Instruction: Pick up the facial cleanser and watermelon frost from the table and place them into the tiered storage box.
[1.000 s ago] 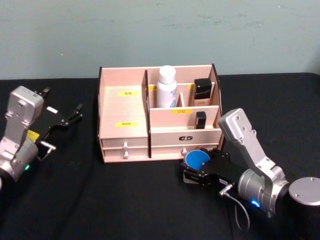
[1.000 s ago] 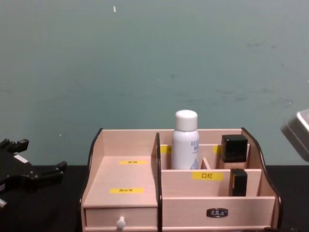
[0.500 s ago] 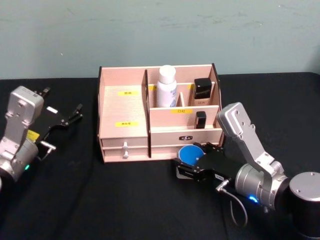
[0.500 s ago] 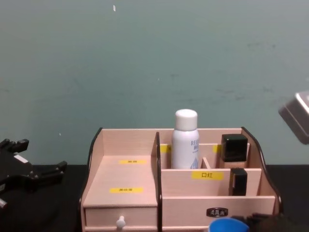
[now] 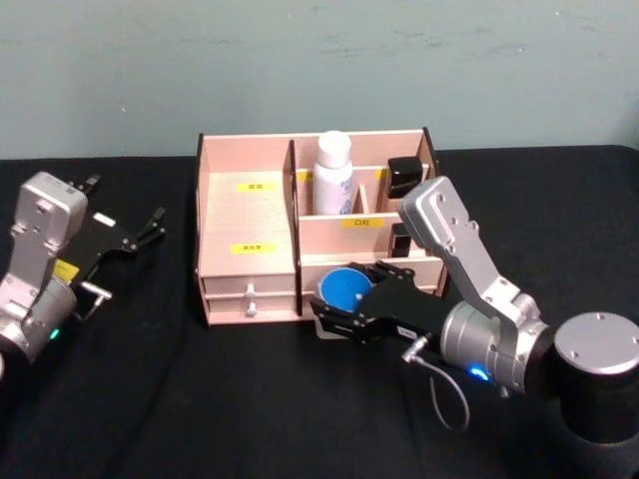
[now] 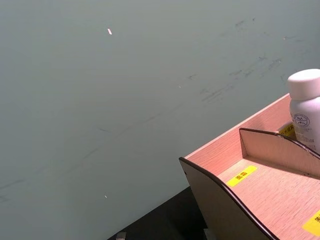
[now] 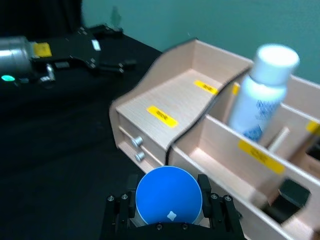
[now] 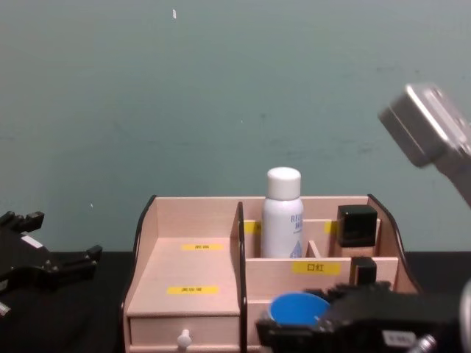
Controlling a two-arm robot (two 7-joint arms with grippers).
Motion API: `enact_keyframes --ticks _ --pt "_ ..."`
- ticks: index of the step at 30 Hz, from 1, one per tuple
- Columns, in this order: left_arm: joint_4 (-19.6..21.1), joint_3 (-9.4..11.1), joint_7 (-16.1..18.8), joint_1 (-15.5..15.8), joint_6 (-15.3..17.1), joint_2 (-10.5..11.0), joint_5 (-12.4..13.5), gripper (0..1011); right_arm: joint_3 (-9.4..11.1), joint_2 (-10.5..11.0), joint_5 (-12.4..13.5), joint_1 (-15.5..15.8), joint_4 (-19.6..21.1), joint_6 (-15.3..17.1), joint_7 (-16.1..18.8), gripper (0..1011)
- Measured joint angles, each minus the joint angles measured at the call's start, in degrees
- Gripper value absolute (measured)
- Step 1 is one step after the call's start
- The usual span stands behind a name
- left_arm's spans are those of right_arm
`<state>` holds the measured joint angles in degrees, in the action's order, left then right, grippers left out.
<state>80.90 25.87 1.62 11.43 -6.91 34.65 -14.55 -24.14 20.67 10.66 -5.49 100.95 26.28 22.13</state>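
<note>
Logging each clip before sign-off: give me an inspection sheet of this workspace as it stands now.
Surface: black table, bare in front of the box.
Job's things: tall white cylindrical facial cleanser bottle stands in a rear compartment of the pinkish-wood tiered storage box; squat blue-lidded watermelon frost jar is held in front of the box's drawers.
Clutter: two small black-capped bottles in the box's right compartments.
Grippers: right gripper shut on the jar; left gripper open, parked left of the box.
Cables: thin wire loop under the right wrist.
Surroundings: plain teal wall.
</note>
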Motion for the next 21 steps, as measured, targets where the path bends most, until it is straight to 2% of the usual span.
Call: enact_keyframes --ticks 5,21 --pt "0.0 0.0 0.0 0.0 0.0 0.0 0.0 1001 -1.86 -0.76 0.23 -2.59 -0.22 0.24 0.72 730" --pt "0.0 0.0 0.0 0.0 0.0 0.0 0.0 1001 -5.78 -4.15 1.41 -10.11 -3.71 0.69 1.4 730"
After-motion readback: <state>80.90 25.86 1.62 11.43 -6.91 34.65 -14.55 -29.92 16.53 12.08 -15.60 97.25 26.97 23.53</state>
